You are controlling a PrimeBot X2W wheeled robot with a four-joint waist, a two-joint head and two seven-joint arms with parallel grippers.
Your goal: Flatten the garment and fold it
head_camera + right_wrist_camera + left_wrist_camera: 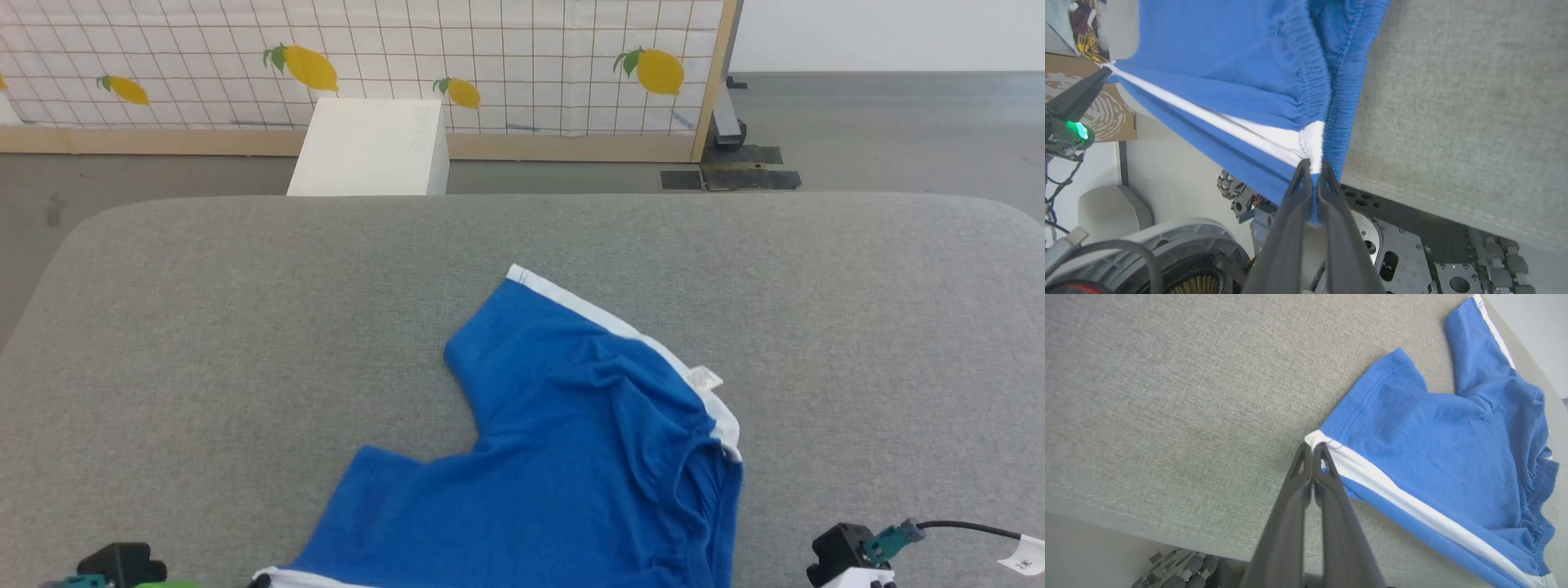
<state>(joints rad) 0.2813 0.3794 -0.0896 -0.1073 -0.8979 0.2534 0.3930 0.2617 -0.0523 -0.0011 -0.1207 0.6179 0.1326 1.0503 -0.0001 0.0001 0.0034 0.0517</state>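
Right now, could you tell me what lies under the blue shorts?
The grey padded surface lies under the shorts; their near edge, pinched by the left gripper and right gripper, overhangs it above the robot's base. Anything beneath the cloth is hidden.

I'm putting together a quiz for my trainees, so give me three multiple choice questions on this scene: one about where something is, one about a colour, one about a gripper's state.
1. Where is the small tag on the garment?
A) mid blue panel
B) right edge, by the white stripe
C) on a leg hem

2. What is the garment's main colour?
A) red
B) green
C) blue

3. How is the left gripper?
A) open above the cloth
B) shut on nothing
C) shut on the garment's striped corner

Answers:
1 B, the head view shows the tag against the stripe.
2 C, the cloth is mostly blue.
3 C, the left wrist view shows it pinching that corner.
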